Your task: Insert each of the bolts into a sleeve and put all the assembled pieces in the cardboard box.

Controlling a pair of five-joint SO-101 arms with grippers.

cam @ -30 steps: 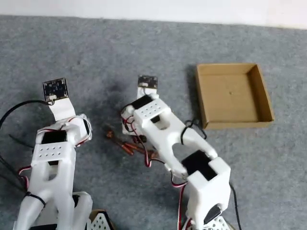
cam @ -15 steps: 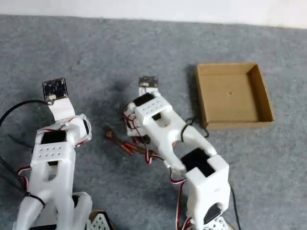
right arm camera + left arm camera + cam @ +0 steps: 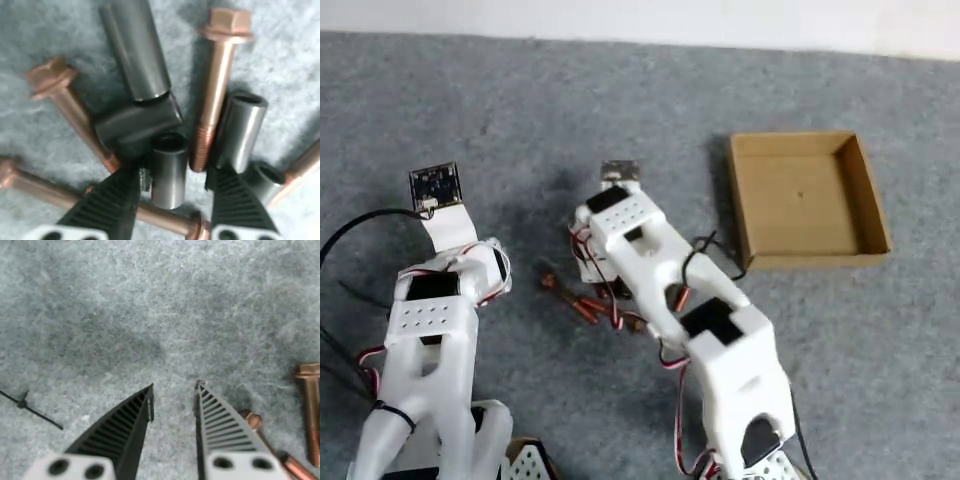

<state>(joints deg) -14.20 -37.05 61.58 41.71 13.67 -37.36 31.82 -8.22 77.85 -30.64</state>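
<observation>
While spread, right gripper (image 3: 173,174) astride sleeve (image 3: 168,181)

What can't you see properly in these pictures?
- Right wrist view: the picture's edge cuts off some bolts and a sleeve, so there is no sure count.
- High view: the right arm hides the sleeves and some bolts.
- Left wrist view: the edge cuts some bolts.
- Right wrist view: it is unclear whether the right fingers touch the middle sleeve.
</observation>
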